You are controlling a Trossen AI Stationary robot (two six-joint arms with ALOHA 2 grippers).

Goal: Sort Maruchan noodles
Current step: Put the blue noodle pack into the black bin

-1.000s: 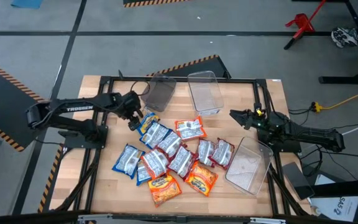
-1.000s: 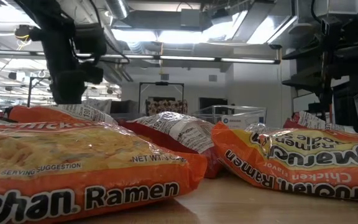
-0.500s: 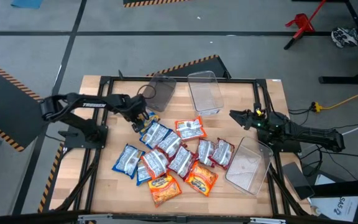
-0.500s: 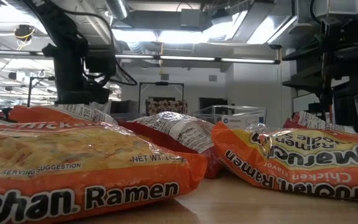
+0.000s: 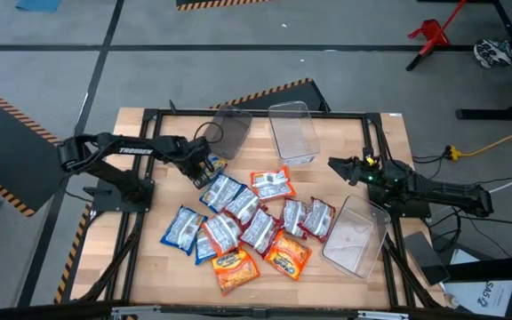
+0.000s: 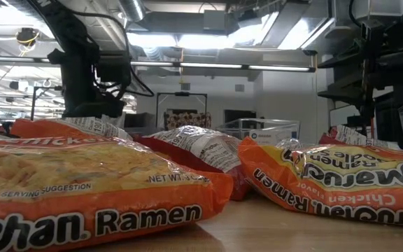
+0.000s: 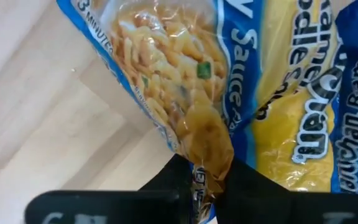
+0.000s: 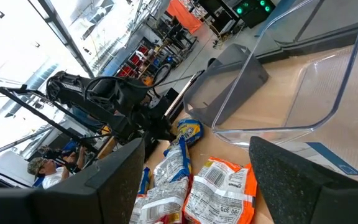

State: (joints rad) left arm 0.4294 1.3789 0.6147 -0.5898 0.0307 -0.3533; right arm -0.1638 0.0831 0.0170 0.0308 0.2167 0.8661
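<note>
The Maruchan noodles (image 5: 247, 213) lie in a loose pile of blue-and-yellow, red and orange packets on the wooden table (image 5: 149, 133). The low view shows orange ones (image 6: 82, 189) close up. My left gripper (image 5: 204, 170) is down at the pile's far left corner. It is shut on a blue-and-yellow packet (image 7: 185, 74), which overlaps another blue-and-yellow packet (image 7: 316, 112). My right gripper (image 5: 332, 164) waits level at the table's right side. Its fingers stand apart with nothing between them (image 8: 197, 180). My left gripper pinches the blue-and-yellow packet's crumpled end seam (image 7: 209, 149) between its two fingers (image 7: 173, 180). It comes at the packet steeply from above. The rest of the packet lies flat on the table and against the neighbouring packet.
A dark bin (image 5: 228, 132) and a clear bin (image 5: 293, 133) stand at the table's far edge. Another clear bin (image 5: 356, 233) lies at the right. Bare wood shows on the table's left side and far right corner. A person (image 8: 42, 168) shows in the room beyond.
My left gripper has come down and slightly toward the table's right edge, onto the pile's far left packet. It has shut on that packet's end. The packets have stayed where they were.
</note>
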